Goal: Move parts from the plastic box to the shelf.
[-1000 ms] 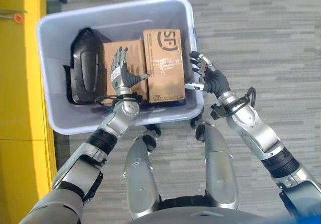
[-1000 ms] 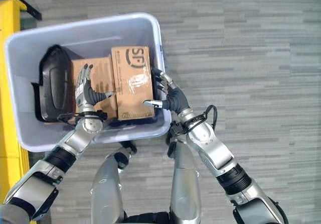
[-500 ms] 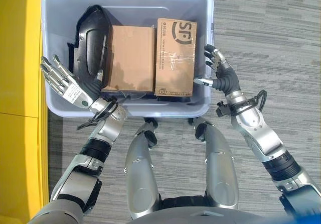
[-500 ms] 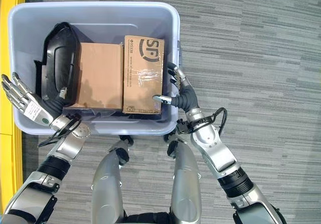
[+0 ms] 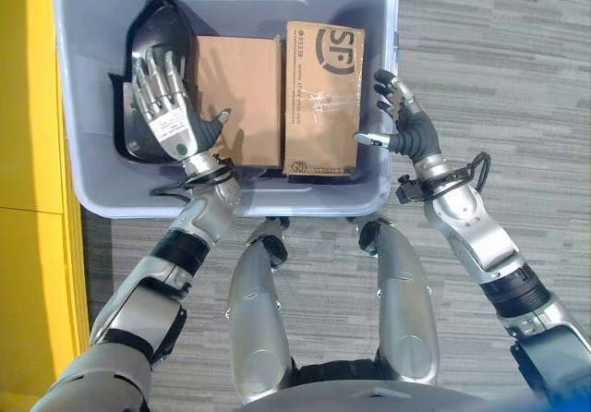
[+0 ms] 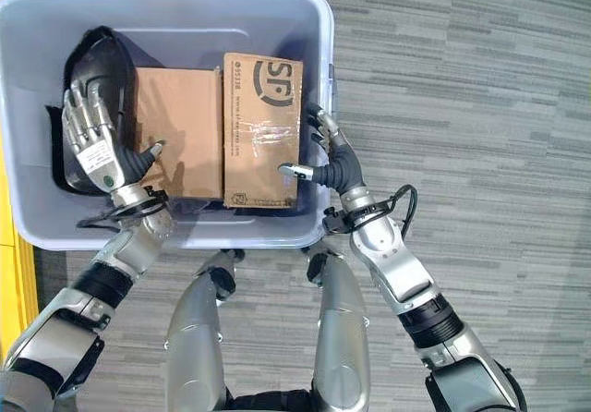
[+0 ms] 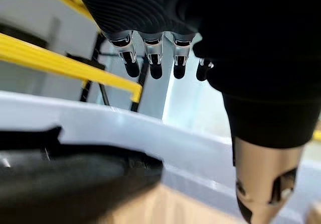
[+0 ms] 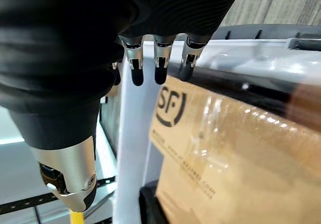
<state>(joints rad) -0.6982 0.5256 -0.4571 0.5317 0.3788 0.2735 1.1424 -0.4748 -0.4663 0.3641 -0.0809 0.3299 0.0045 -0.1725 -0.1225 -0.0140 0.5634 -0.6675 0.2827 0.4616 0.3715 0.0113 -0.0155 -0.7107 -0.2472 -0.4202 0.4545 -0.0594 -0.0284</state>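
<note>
Now left hand [image 5: 171, 121] back inside box [image 5: 69, 153], fingers spread flat over black part [image 5: 157, 33], off rim where it hovered. Right hand [image 5: 402, 130] relaxed, empty, at right wall beside cartons [image 5: 323, 98]. Nothing lifted; grasp pending.

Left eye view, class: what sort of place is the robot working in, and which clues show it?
Probably a warehouse or workshop floor: a plastic box holding cardboard cartons and a black moulded part, grey carpet flooring, and yellow shelving beside it.
</note>
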